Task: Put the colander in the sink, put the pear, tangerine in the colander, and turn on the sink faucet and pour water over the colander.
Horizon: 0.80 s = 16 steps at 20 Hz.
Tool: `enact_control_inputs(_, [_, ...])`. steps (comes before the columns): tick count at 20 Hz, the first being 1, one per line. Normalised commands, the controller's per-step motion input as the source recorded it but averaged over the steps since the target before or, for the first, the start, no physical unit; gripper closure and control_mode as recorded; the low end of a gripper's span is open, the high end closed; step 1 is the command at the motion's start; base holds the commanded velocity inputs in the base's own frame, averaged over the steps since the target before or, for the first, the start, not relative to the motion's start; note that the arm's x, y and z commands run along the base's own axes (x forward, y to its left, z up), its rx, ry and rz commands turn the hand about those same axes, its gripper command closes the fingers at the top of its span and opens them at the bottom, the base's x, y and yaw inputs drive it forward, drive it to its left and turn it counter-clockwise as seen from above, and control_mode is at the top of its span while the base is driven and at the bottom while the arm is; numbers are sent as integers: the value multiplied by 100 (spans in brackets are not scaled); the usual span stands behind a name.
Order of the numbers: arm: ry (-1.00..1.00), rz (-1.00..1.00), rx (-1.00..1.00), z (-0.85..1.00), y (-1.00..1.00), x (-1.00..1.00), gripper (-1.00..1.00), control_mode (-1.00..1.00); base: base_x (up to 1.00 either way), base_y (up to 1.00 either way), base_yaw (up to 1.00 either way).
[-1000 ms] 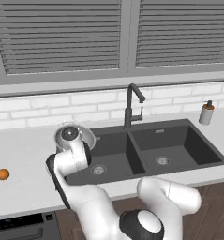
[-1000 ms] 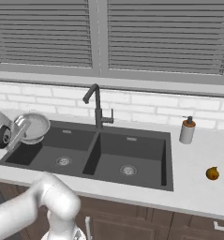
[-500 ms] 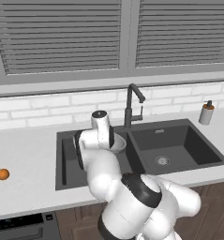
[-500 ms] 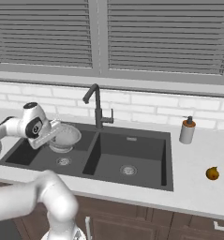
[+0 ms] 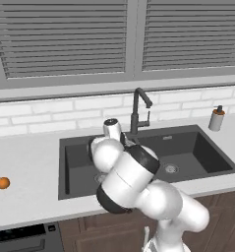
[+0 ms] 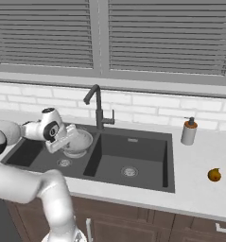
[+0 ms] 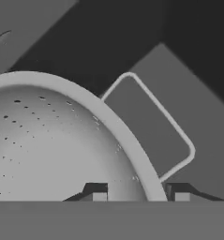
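Letting go looks underway: the end effector (image 6: 66, 138) has carried the colander (image 6: 78, 142) from the counter's (image 5: 25, 162) left side into the sink's (image 6: 147, 177) left basin, and its fingertips (image 7: 98, 191) now straddle the rim slightly apart. Pear (image 6: 214, 175) and tangerine (image 5: 3, 183) wait far off.

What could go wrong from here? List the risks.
1. The pincer straddles the colander rim; lifting away could drag or tip it in the sink.
2. The pear and tangerine lie on opposite counters, so each needs a long carry; a loose grip might drop them.
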Motion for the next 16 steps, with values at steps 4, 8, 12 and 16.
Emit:
enact_control_inputs(4, [20,-33,-24,-28,82,43,100,-100,0,0,0])
enact_control_inputs(8, [20,-30,-23,-14,89,20,100,-100,0,0,0])
enact_control_inputs(12, [14,-24,-17,0,88,0,100,-100,0,0,0])
enact_control_inputs(16, [9,-27,-10,-12,53,-6,100,-100,0,0,0])
